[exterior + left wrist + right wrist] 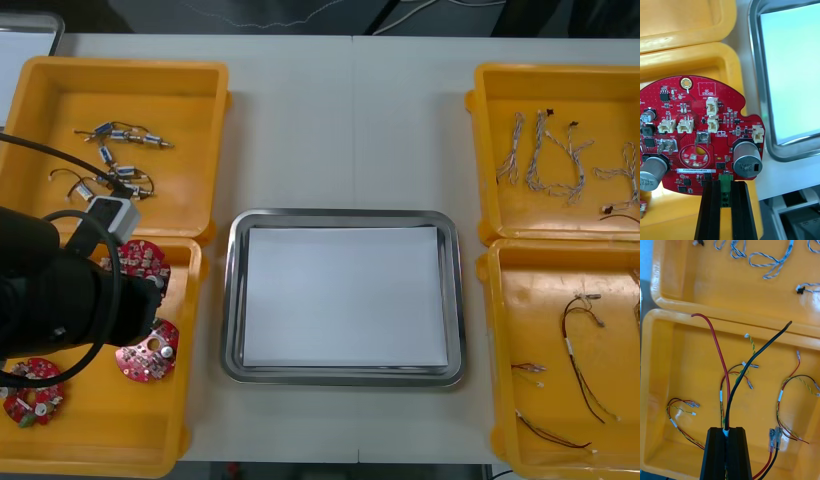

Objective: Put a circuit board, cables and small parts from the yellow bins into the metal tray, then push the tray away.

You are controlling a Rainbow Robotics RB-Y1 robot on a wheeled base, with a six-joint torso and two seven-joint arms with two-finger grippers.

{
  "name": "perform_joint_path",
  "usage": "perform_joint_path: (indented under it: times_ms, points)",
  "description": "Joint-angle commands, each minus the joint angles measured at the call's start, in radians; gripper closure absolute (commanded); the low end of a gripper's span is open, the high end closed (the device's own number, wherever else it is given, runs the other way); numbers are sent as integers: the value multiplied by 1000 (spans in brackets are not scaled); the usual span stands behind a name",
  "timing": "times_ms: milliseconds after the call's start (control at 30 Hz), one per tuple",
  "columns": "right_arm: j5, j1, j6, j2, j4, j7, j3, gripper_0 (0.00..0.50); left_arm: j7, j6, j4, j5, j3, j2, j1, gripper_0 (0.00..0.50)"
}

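Closest in, the left gripper [725, 185] is clenched on a green connector at the edge of a board [696, 138]. The board looks lifted, sitting over the rim of the near bin [120, 450] just left of the tray [234, 300]. More boards [30, 392] lie in that bin, partly under the left arm [60, 290].

Right of the tray, the right gripper [727, 431] is pinched tight on a cable [752, 360]. Its red and black wires rise from between the fingers over the near right bin [662, 390], where several red and yellow cables [790, 397] lie loose.

The tray itself sits between the bins, white inside with nothing on it, so by my reckoning no item has been delivered yet. Both arms seem to be at the carrying stage, one with a board and one with a cable, and each needs to swing in toward the tray and let go.

The parts [115, 160] in the far bin left of the tray look untouched. So do the twisted cables [545, 155] in the far bin on its right. After those, the push is left to do.
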Motion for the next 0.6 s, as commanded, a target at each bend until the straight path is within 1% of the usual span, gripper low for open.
perform_joint_path:
  times_ms: [33, 167, 200, 300, 433, 600]
  points:
    - [-65, -56, 5, -108, -26, -34, 33, 500, 189, 11, -31, -22, -87, 43, -103, 500]
    - [-122, -90, -19, -160, -36, -35, 87, 500, 264, 24, -31, -30, -179, 45, -183, 500]
    - [-126, -102, -31, -171, -46, -34, 105, 500, 286, 25, -31, -30, -205, 43, -207, 500]
    - [-117, -133, -47, -184, -78, -34, 154, 500, 335, 27, -31, -31, -267, 43, -265, 500]
    - [-102, -177, -51, -184, -116, -35, 220, 500, 384, 27, -14, -31, -340, 31, -333, 500]
    - [-110, -254, -56, -200, -151, -46, 305, 500, 431, 27, 51, -42, -435, -24, -423, 500]
